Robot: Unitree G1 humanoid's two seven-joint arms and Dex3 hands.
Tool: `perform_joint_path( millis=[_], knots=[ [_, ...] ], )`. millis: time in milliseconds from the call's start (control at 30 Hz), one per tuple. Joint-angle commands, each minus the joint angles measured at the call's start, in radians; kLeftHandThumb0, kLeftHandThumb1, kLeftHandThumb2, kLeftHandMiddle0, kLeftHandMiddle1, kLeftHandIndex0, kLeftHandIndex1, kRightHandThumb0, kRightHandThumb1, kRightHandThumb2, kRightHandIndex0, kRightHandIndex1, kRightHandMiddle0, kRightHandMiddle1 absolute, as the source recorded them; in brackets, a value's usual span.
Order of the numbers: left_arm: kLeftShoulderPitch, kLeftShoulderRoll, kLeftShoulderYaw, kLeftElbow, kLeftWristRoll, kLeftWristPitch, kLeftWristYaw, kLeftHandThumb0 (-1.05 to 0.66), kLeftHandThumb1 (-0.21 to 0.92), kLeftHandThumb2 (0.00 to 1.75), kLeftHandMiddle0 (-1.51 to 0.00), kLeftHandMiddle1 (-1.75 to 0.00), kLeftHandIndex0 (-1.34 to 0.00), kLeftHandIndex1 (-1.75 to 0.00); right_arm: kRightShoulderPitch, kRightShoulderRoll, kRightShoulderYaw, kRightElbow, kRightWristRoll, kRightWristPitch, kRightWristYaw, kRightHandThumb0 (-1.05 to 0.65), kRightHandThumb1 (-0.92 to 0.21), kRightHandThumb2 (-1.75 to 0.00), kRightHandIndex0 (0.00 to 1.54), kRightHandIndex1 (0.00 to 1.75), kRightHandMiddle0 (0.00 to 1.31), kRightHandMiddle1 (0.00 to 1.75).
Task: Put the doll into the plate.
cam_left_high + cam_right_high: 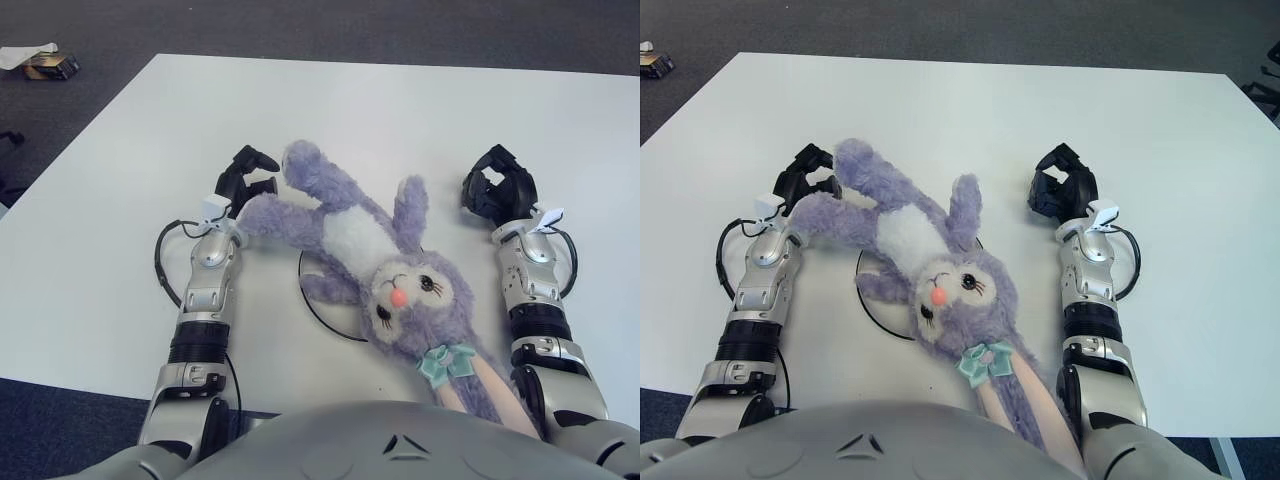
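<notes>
A purple plush bunny doll (355,250) with a white belly and a teal bow lies diagonally on the white table, its body and head covering most of a white plate whose dark rim (309,300) shows at the left. My left hand (248,180) sits at the doll's upper-left limb with fingers curled, close against the fur and gripping nothing. To the right of the doll's raised arm, my right hand (497,192) has curled fingers and holds nothing. One long ear hangs toward my torso.
The white table (400,110) stretches far beyond the hands, with its left edge running diagonally. A small box and paper (38,62) lie on the dark floor at the far left. A black cable (163,258) loops beside my left forearm.
</notes>
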Motion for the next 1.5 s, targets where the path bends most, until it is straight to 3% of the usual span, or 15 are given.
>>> perform_joint_path(
  millis=[0,300,833,1467],
  knots=[
    [0.049,-0.016,-0.003,0.043,0.004,-0.001,0.015,-0.45,0.42,1.20,-1.26,-1.75,-0.53,-1.75,0.066,0.076,0.002,0.048,0.005,-0.051,-0.016,-0.44,-0.43,-1.18,1.10,1.75,0.52,1.75],
    [0.047,-0.010,-0.006,0.048,0.007,-0.001,0.022,-0.45,0.42,1.19,-1.27,-1.75,-0.53,-1.75,0.064,0.078,0.007,0.065,0.009,-0.100,-0.013,-0.46,-0.39,-1.22,1.09,1.75,0.55,1.75],
    [0.042,-0.002,0.002,0.037,0.004,-0.007,0.037,-0.45,0.42,1.19,-1.28,-1.75,-0.53,-1.75,0.080,0.068,0.010,0.046,0.021,-0.092,0.032,-0.47,-0.35,-1.27,1.05,1.75,0.58,1.75],
    [0.051,-0.012,0.022,0.041,-0.033,-0.066,0.015,-0.43,0.46,1.14,-1.24,-1.75,-0.50,-1.75,0.134,0.046,0.037,0.000,-0.072,-0.134,-0.022,-0.48,-0.32,-1.31,1.16,1.75,0.61,1.75]
  ],
)
